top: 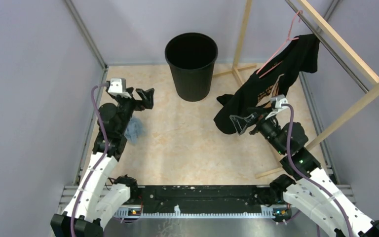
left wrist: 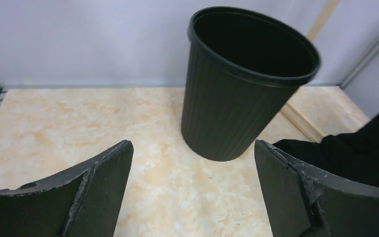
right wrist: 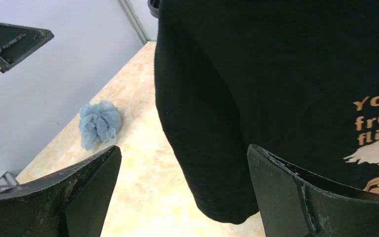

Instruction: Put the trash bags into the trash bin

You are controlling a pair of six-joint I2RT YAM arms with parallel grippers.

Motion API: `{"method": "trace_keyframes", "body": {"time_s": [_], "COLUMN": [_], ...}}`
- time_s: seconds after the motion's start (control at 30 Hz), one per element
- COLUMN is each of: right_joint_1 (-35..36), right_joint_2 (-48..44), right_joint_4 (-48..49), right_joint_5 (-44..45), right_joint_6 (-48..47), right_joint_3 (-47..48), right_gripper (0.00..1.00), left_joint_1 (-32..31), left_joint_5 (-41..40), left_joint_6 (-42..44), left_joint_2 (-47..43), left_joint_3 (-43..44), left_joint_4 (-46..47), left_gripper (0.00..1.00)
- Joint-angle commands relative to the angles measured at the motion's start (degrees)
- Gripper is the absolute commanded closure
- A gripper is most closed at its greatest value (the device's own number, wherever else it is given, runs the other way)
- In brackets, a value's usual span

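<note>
My left jaws stand wide apart and hold nothing. They hang over the left side of the desk [top: 187, 143] and face the bin [top: 191, 66]. The bin stands upright at the far middle of the desk with its mouth open, well apart from both pairs of jaws. Its inside is too dark for me to tell what lies in it. A crumpled blue bag [top: 135, 129] lies on the desk at the left, just beside my left arm [top: 109, 129], which partly hides it from above. My right jaws are also wide apart and empty, on the right side, close to the low end of a black shirt [top: 271, 84]. The shirt hangs on a pink hanger [top: 281, 44] from a wooden rack [top: 345, 49].
</note>
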Motion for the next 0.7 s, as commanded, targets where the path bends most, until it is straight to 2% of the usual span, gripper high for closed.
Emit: {"method": "trace_keyframes", "body": {"time_s": [0.0,0.13,0.23,0.4,0.53,0.67], "right_joint_1": [-0.31,-0.34,-0.32,-0.31,-0.31,-0.32], "right_joint_2": [-1.68,0.06,1.90,2.42,0.42,-1.63], "right_joint_4": [-0.60,-2.42,-3.29,-2.00,1.05,3.74], "right_joint_5": [4.34,7.39,8.09,6.47,6.21,6.20], "right_joint_6": [-0.71,1.33,2.57,4.14,5.59,6.02], "right_joint_3": [-0.72,-0.70,-0.15,-0.35,-2.35,-4.63], "right_gripper": [0.01,0.01,0.01,0.01,0.01,0.01], "left_joint_1": [-1.09,-1.17,-1.06,0.70,3.50,4.97], "left_joint_5": [-13.38,-35.07,-43.14,-41.53,-38.54,-38.13], "left_joint_6": [-0.05,-6.54,-11.68,-18.71,-23.59,-31.42], "left_joint_2": [2.65,9.80,18.92,31.70,34.67,39.19], "left_joint_3": [2.48,5.45,11.20,18.34,17.79,19.92], "left_joint_4": [-1.56,-9.13,-19.81,-31.54,-33.00,-39.46], "left_gripper": [0.01,0.01,0.01,0.02,0.02,0.02]}}
